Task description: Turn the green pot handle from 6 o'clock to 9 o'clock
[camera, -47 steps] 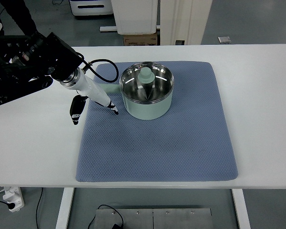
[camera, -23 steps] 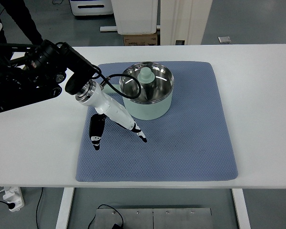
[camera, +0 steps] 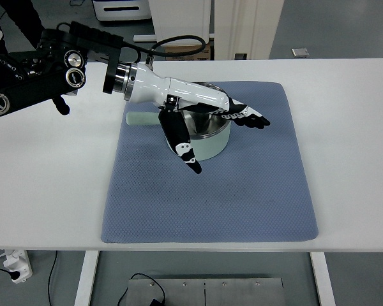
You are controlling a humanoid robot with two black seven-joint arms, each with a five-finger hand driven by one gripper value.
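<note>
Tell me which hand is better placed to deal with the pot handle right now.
Left. The left hand is spread open across the green pot, with the handle sticking out toward the picture's left beside its wrist. No right arm is in view, so the left looks the only practical choice.

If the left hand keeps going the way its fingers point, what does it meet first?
The left hand, open above the green pot, points right and slightly toward the camera. Beyond its fingertips lies only the blue mat, then bare table; it is well above them.
</note>
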